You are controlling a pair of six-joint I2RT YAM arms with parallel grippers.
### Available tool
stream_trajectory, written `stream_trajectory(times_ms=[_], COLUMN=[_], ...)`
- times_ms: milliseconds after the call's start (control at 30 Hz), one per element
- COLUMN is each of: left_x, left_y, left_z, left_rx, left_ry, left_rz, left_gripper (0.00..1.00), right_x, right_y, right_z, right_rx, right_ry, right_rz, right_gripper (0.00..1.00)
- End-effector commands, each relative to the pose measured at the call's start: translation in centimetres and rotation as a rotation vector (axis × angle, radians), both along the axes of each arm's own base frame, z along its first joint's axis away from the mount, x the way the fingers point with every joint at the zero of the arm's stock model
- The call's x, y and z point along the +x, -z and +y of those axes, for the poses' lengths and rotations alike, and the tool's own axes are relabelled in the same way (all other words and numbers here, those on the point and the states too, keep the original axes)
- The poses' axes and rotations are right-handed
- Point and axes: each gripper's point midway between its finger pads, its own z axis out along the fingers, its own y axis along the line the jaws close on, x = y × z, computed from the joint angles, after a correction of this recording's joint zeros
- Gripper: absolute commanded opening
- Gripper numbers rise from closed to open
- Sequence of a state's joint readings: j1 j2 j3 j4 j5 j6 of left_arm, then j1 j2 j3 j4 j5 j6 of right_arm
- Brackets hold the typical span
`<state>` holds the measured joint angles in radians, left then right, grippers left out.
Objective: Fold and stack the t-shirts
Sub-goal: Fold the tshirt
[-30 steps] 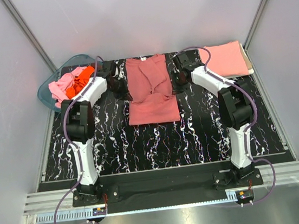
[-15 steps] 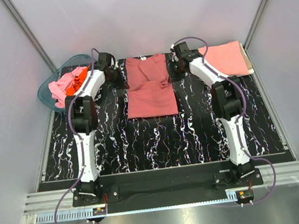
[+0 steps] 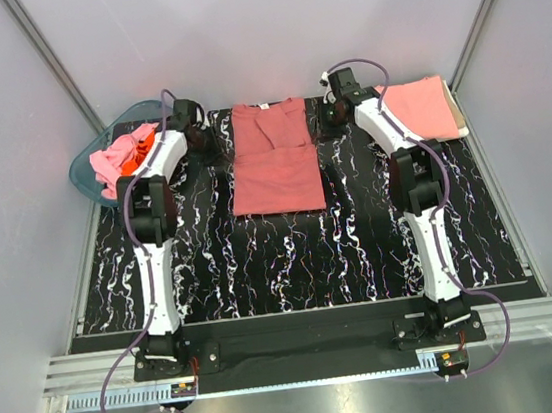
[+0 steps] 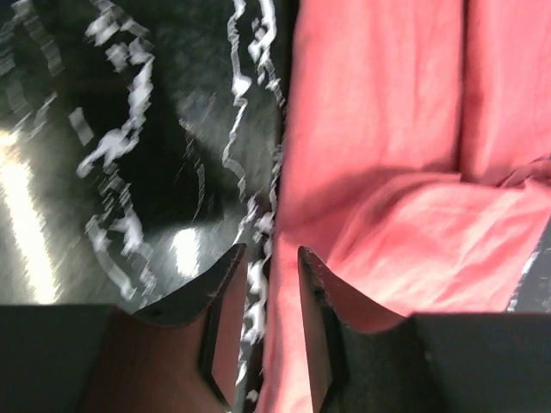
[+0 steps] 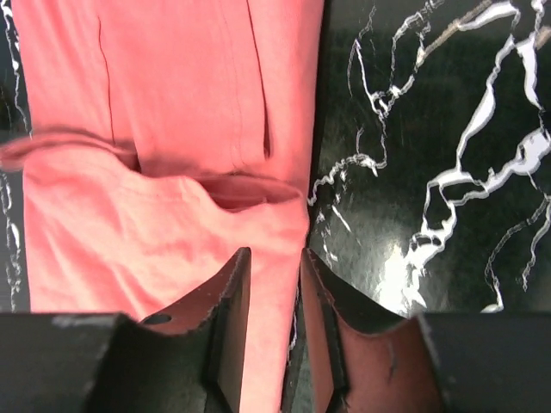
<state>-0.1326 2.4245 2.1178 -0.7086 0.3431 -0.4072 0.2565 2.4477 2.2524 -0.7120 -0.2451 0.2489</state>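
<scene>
A brick-red t-shirt (image 3: 273, 162) with a small white neck label lies at the back middle of the black marbled table (image 3: 292, 255), its lower part folded up over its body. My left gripper (image 3: 210, 142) is at the shirt's left edge and my right gripper (image 3: 331, 119) is at its right edge, both near the sleeves. In the left wrist view the gripper (image 4: 272, 251) has narrow jaws with the shirt's edge (image 4: 379, 172) between them. In the right wrist view the gripper (image 5: 275, 254) is likewise part open with the shirt's edge (image 5: 172, 206) between its jaws.
A folded salmon-pink t-shirt (image 3: 420, 108) lies at the back right. A translucent teal tub (image 3: 84, 175) at the back left holds a crumpled pink t-shirt (image 3: 108, 165) and a bright orange one (image 3: 134, 151). Grey walls close in on three sides.
Both grippers have moved toward the back of the table along the shirt's sides. The shirt's folded lower part and near edge have shifted back with them.
</scene>
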Motion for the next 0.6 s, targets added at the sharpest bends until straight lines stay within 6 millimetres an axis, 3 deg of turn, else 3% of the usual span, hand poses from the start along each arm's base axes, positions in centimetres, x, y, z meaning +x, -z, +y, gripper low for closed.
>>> stream_trajectory(times_ms=[0,33,100,200,367,400,567], left_x=[-0.7,-2.2,-3.0,-3.4,-1.7,-1.3,0.8], left_y=[-7.9,-5.9,-5.7,-3.9,-1.9,-0.5,0.1], left_z=[-0.5,-0.9,-2.6,-3.9,-4.8,-4.5,-3.0], left_rx=[0.076,0.072,0.044,0.043,0.028,0.036,0.057], left_ry=[0.022,0.026,0.058,0.094,0.104,0.102,0.058], left_rz=[-0.183,-0.132,-0.151,-0.12,-0.107,-0.091,-0.099], left_gripper=[0.34,0.27,0.25,0.24,0.23,0.23,0.23], right_x=[-1.7,-2.1,-3.0,-2.9,-1.8,-1.5,0.3], right_y=[-3.8,-3.6,-3.1,-2.3,-0.1,0.1,1.7], right_z=[0.5,0.6,1.0,1.1,1.3,1.2,1.0], right_rx=[0.064,0.069,0.07,0.068,0.058,0.057,0.041], right_ry=[-0.017,-0.017,-0.029,-0.034,-0.042,-0.044,-0.032], right_rz=[0.002,0.012,0.027,0.026,0.039,0.036,0.025], right_gripper=[0.35,0.33,0.26,0.22,0.23,0.23,0.24])
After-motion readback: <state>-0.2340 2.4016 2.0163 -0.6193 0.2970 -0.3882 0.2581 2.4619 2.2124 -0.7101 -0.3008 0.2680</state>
